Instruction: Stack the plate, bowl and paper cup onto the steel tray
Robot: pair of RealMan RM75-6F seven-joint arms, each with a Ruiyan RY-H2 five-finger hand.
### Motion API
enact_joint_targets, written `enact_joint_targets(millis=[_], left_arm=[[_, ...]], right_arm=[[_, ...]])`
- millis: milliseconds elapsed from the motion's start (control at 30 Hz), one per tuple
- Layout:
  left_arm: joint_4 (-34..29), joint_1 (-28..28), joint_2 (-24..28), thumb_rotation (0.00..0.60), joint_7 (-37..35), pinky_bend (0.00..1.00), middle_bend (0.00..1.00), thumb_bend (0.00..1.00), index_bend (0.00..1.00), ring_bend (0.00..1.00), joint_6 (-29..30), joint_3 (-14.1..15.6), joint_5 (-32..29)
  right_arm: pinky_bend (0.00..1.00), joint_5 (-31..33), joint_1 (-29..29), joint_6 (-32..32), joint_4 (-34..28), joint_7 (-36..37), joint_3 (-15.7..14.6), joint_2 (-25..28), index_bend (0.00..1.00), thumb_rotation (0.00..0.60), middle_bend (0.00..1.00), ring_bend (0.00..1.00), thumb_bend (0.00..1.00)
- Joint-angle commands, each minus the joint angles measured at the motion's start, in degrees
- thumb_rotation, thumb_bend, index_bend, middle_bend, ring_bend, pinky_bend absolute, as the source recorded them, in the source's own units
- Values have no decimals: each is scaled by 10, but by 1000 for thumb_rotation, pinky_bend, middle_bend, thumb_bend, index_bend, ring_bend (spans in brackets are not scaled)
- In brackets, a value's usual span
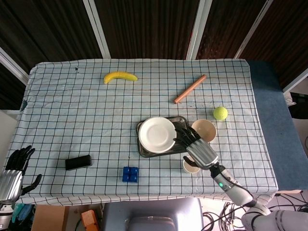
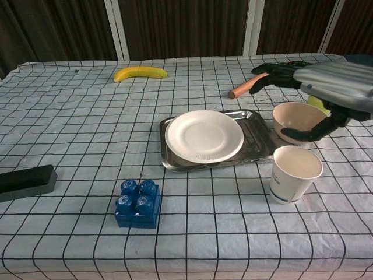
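Observation:
The white plate (image 1: 157, 134) (image 2: 204, 135) lies flat on the left part of the steel tray (image 1: 180, 128) (image 2: 254, 140). To the tray's right stands the beige bowl (image 1: 206, 128) (image 2: 295, 120), and the paper cup (image 1: 190, 167) (image 2: 295, 173) is upright just in front of the tray. My right hand (image 1: 198, 147) (image 2: 321, 82) hovers raised above the bowl and the tray's right end, fingers spread, holding nothing. My left hand (image 1: 15, 171) hangs off the table's front left corner, fingers apart and empty.
A blue brick (image 1: 129, 173) (image 2: 137, 203) and a black block (image 1: 78, 162) (image 2: 24, 181) lie near the front edge. A banana (image 1: 120, 76) (image 2: 140, 73) and an orange stick (image 1: 189, 89) (image 2: 253, 81) lie further back. A tennis ball (image 1: 220, 113) sits right of the bowl.

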Motion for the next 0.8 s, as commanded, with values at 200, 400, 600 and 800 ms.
enact_joint_targets(millis=[200, 400, 600, 800], left_arm=[[-4, -4, -1, 600, 10, 0, 15, 326, 0, 0, -16, -2, -2], [-3, -8, -3, 600, 14, 0, 15, 325, 0, 0, -30, -5, -8], [4, -12, -6, 600, 8, 0, 15, 327, 0, 0, -44, -9, -16], [7, -15, -8, 600, 7, 0, 15, 327, 0, 0, -50, -10, -18]], right_arm=[[0, 60, -24, -23, 74, 29, 13, 31, 198, 600, 0, 0, 295], [0, 90, -19, -74, 164, 49, 15, -7, 242, 600, 0, 0, 295], [0, 87, -15, -93, 226, 70, 15, -47, 281, 600, 0, 0, 294], [4, 88, -11, -102, 251, 67, 16, -67, 364, 600, 0, 0, 282]])
